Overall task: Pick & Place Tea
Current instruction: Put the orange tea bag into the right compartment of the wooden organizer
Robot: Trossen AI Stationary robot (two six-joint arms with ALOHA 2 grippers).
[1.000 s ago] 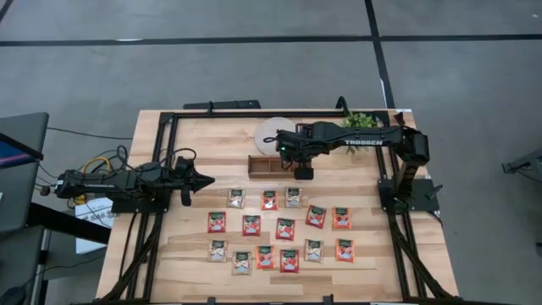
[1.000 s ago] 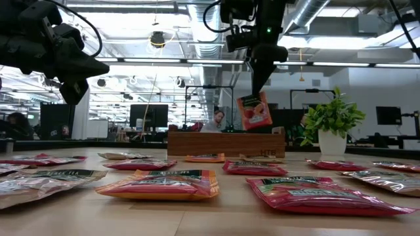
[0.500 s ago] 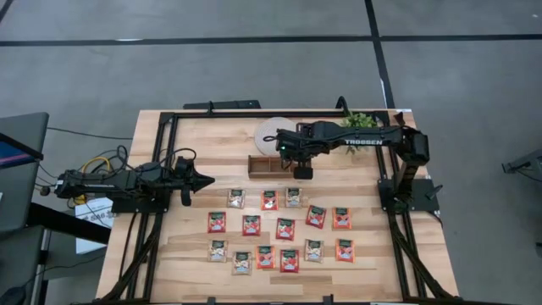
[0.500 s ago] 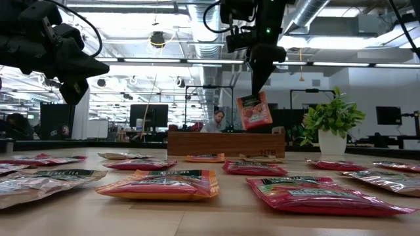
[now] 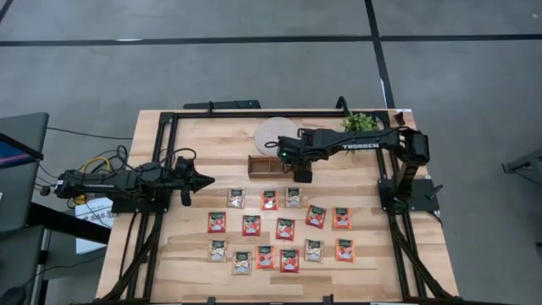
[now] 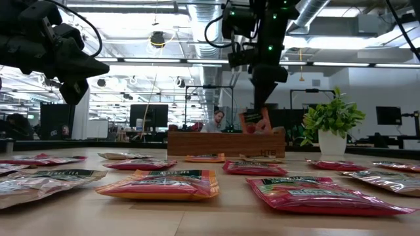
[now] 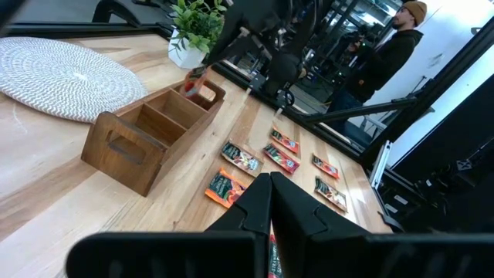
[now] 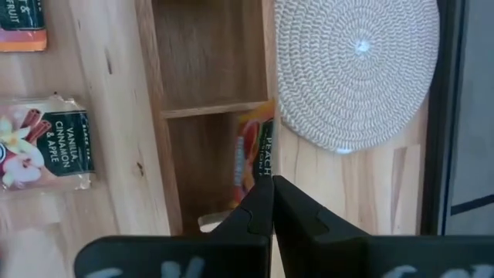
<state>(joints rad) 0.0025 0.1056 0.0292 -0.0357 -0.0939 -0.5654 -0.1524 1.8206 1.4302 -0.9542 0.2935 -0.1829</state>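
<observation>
My right gripper [image 5: 302, 172] hangs over the right end compartment of the brown wooden tray [image 5: 264, 166] and is shut on a red sachet [image 6: 254, 122]. The sachet's lower part is down behind the tray's near wall [image 6: 223, 144]. It also shows in the right wrist view [image 8: 253, 147] and the left wrist view [image 7: 194, 83]. Several more sachets, red and pale, lie flat in rows on the table [image 5: 279, 229]. My left gripper [image 5: 203, 179] waits shut and empty at the table's left side. My right gripper pinches the red sachet by its top edge [image 8: 259, 171] between its two fingers, from above, pointing down. The sachet hangs upright below the fingers, its lower part inside the tray's right end compartment, close to the far wall. I cannot tell whether it touches the floor.
A round woven mat [image 5: 273, 133] lies just behind the tray, and a potted plant [image 5: 362, 121] stands at the far right. Black frame rails [image 5: 169, 119] run around the table. A person [image 7: 394, 54] stands beyond the table.
My right gripper has gone down with the red sachet, staying shut. The sachet hung clear above the tray; its lower part now sits behind the tray's wall, inside the right end compartment.
</observation>
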